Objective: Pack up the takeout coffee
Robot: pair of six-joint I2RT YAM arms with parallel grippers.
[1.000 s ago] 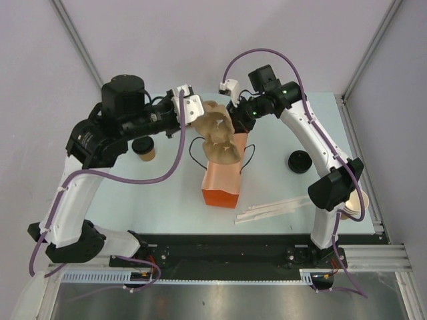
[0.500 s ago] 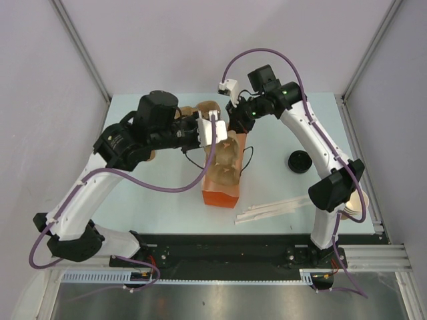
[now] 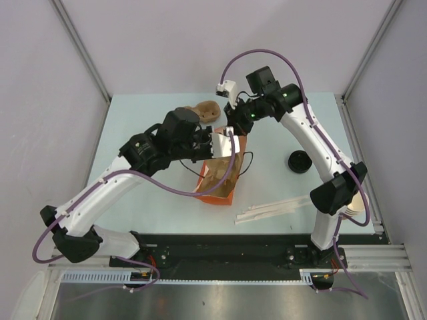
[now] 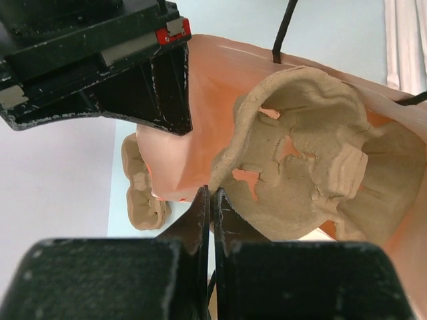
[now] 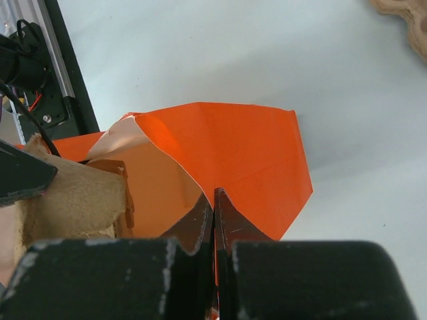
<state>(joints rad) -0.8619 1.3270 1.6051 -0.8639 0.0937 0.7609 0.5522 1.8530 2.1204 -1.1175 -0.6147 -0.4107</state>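
The takeout coffee is hidden in every view; my left arm covers the table's left part where it could stand. The orange paper bag (image 3: 215,192) stands open at the middle. A tan pulp cup carrier (image 4: 313,167) sits tilted in the bag's mouth, and my left gripper (image 4: 211,195) is shut on the carrier's rim. Seen from above, the left gripper (image 3: 225,145) is over the bag. My right gripper (image 5: 214,195) is shut on the orange bag's (image 5: 247,147) far rim, holding it up; from above the right gripper (image 3: 235,127) is at the bag's far end.
A second pulp carrier (image 3: 204,111) lies behind the bag. A loose black lid (image 3: 299,161) rests at the right. White stir sticks (image 3: 270,210) lie near the front. A stack of lidless paper cups (image 3: 353,203) stands at the right edge, behind the right arm's base.
My left arm has swung right and down, taking the pulp carrier from above the bag into its mouth. The arm now covers the cup at the left. The right gripper stayed put.
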